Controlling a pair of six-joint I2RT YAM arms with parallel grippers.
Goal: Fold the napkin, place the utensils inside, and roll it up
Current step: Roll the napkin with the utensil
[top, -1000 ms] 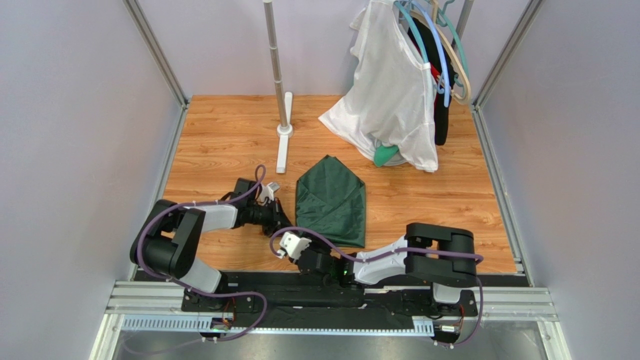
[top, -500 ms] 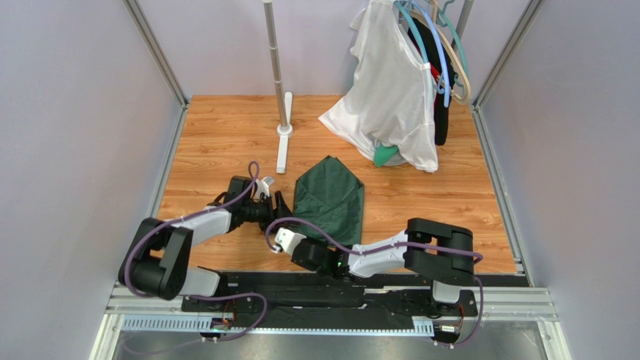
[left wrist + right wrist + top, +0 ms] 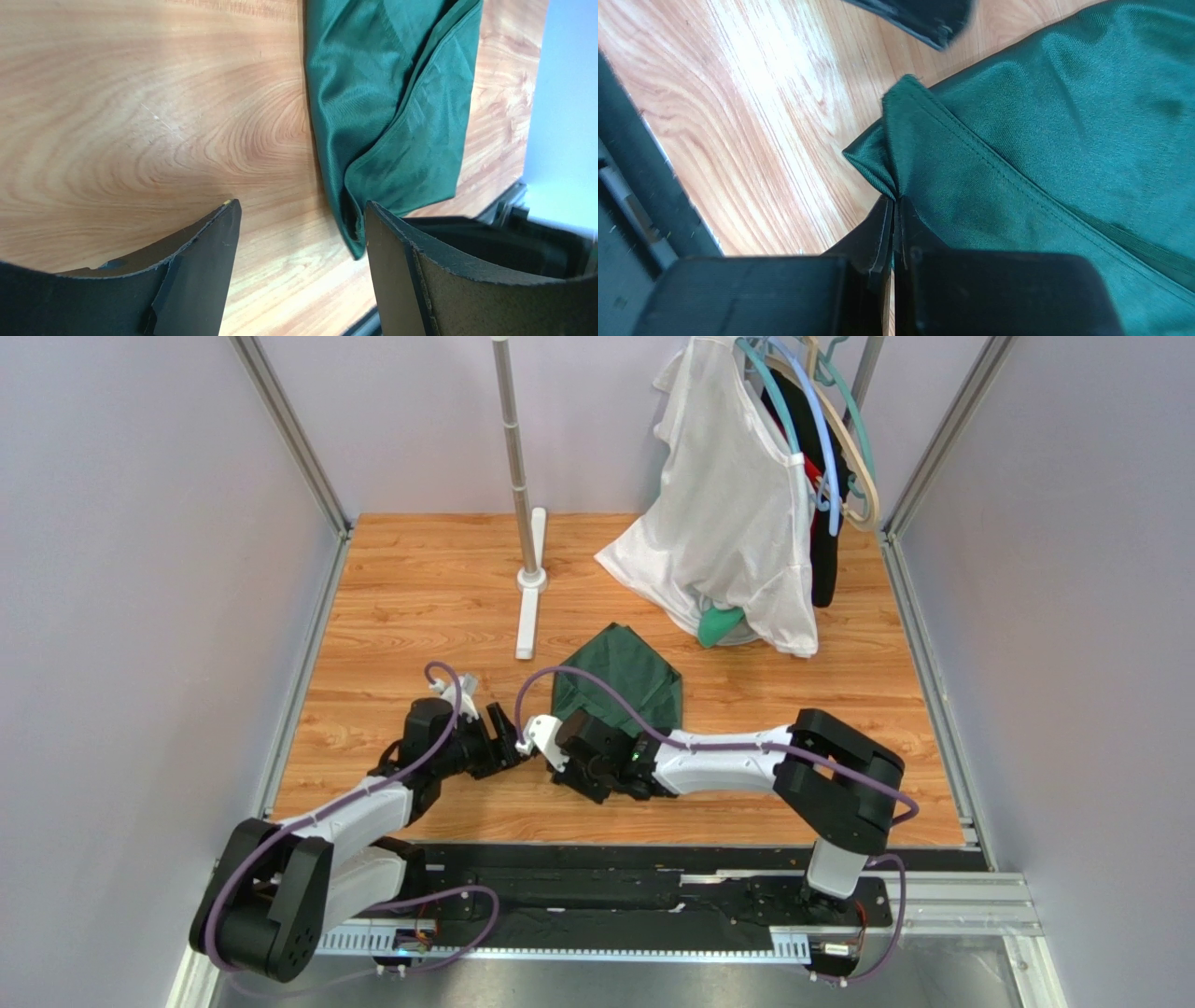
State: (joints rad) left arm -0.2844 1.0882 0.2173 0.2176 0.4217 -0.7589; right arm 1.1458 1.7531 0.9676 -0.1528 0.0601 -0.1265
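The wooden table (image 3: 407, 602) is seen from above. A white garment (image 3: 730, 504) is hung on hangers at 1 o'clock from the table's middle. The dark green napkin (image 3: 627, 679) is laid folded near the middle, with its point toward 12 o'clock. A thin pole (image 3: 516, 462) is stood at 11 o'clock from the napkin. The napkin's 7 o'clock corner is pinched tight by the right claw (image 3: 895, 210). The left claw (image 3: 302, 231) is spread wide at 9 o'clock from the right one, with the napkin's edge just beside one finger.
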